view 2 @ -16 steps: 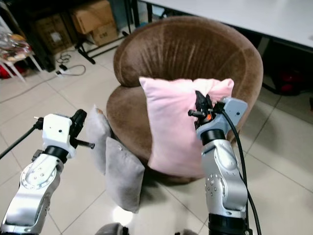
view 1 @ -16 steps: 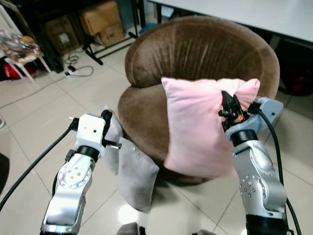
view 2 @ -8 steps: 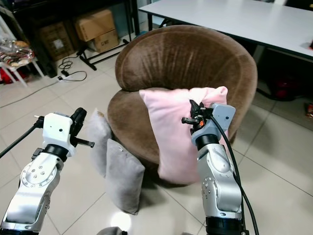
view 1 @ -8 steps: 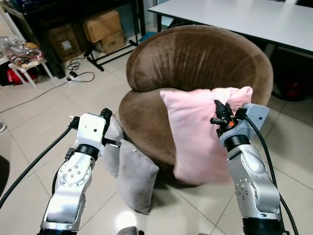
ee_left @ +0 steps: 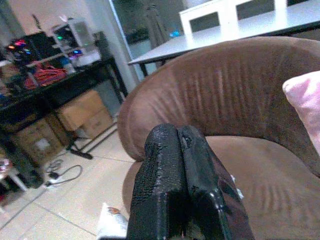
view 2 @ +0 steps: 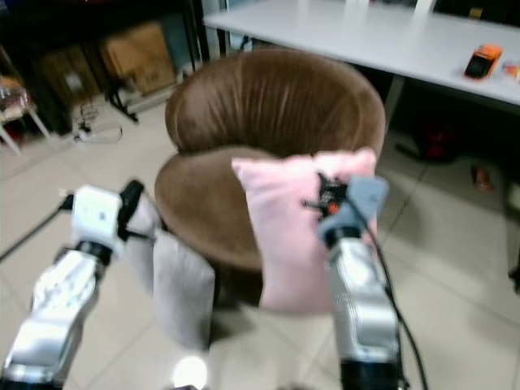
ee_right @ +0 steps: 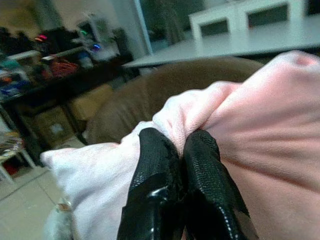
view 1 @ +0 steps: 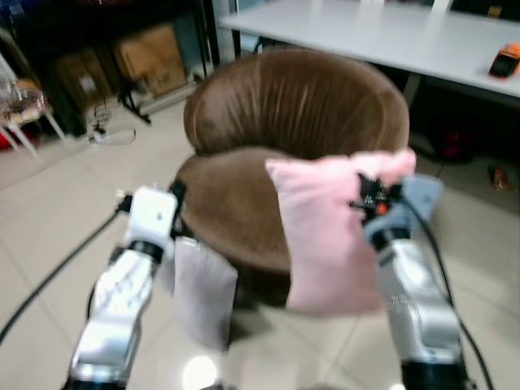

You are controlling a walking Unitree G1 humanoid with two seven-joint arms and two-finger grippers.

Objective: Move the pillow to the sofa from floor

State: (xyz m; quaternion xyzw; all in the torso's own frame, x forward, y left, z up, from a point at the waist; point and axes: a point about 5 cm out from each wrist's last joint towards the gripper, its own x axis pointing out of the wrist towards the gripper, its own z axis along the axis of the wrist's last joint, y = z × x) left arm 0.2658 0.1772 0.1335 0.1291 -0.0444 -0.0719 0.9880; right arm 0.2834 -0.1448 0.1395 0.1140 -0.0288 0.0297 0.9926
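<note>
Tiled floor (view 1: 49, 195) all around, pale and glossy, with a big white counter (view 1: 366, 32) running along the back and an orange gadget (view 1: 506, 59) sitting on it. Over on the robot's left side there's a dark shelf area with cardboard boxes (view 1: 150, 58) and some cables on the floor. Head views are pretty blurry, so small stuff is hard to read.

Dead centre is the round brown sofa (view 1: 296, 101), one of those tub-chair shapes with a curved back. The pink pillow (view 1: 325, 236) is up off the floor, hanging upright in front of the sofa's seat edge, toward the robot's right side of it. The right gripper (ee_right: 177, 160) has it by the upper corner, and the wrist view shows it nicely: the jaws are pinched together on a bunched fold of the pink fabric, with the sofa back behind it.

Two grey pillows (view 1: 203, 288) are leaning against the sofa's base on the floor, just beside the left arm.

The left gripper (ee_left: 180, 150) is held up near the sofa's left edge, jaws pressed flat against each other with nothing between them. Its wrist view looks across the brown seat, with a corner of the pink pillow poking in at the side.
</note>
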